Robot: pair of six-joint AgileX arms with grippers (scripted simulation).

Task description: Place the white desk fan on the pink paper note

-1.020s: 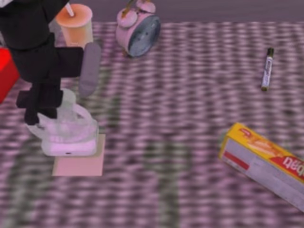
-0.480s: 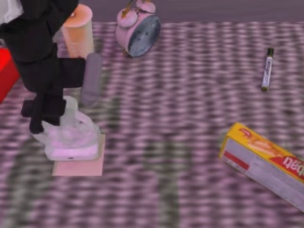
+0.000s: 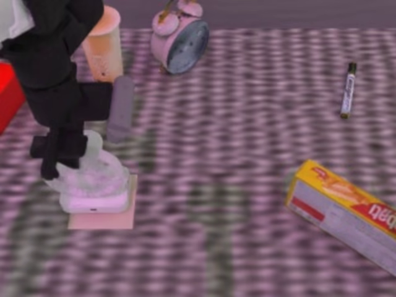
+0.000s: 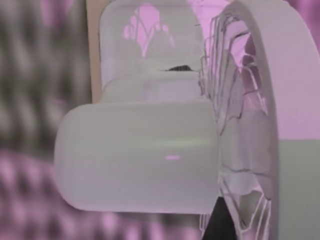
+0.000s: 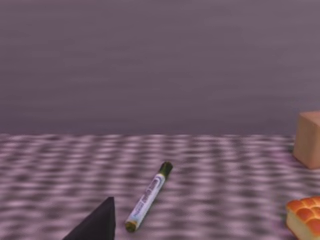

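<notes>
a: count the table for me, taking the pink paper note [image 3: 102, 218] as the marker.

b: one white desk fan [image 3: 94, 182], one note, one pink alarm clock [image 3: 180, 42], one orange cup [image 3: 103, 42], one red block [image 3: 8, 93], one marker pen [image 3: 348, 90], one yellow box [image 3: 346, 213], one tan block and one bread roll. two arms, though only the left one shows from above.

a: where does the fan stand?

b: on the note itself. its rounded base covers the note's far half and overhangs a little on the left; the near strip and the right edge of the paper stay bare. in the left wrist view the motor housing [image 4: 137, 155] fills the middle, with the grille [image 4: 250, 125] beside it and the base beyond.

a: and the left gripper [image 3: 59, 151]?

b: directly at the fan, on its far-left side as seen from the note, with dark fingers reaching down beside the grille. a dark fingertip [image 4: 220, 225] shows right against the grille in the wrist view. i cannot tell whether the fingers clamp the fan or stand apart from it.

a: the rest?

b: the red block lies beyond the note and to its left, at the table's edge. the cup is straight beyond the note, the clock beyond and a little to the right. the box is well to the right, level with the note, and the pen is far right and beyond. the right arm is out of the top view; its wrist camera looks over the pen [image 5: 149, 196], the tan block and the bread roll.
</notes>
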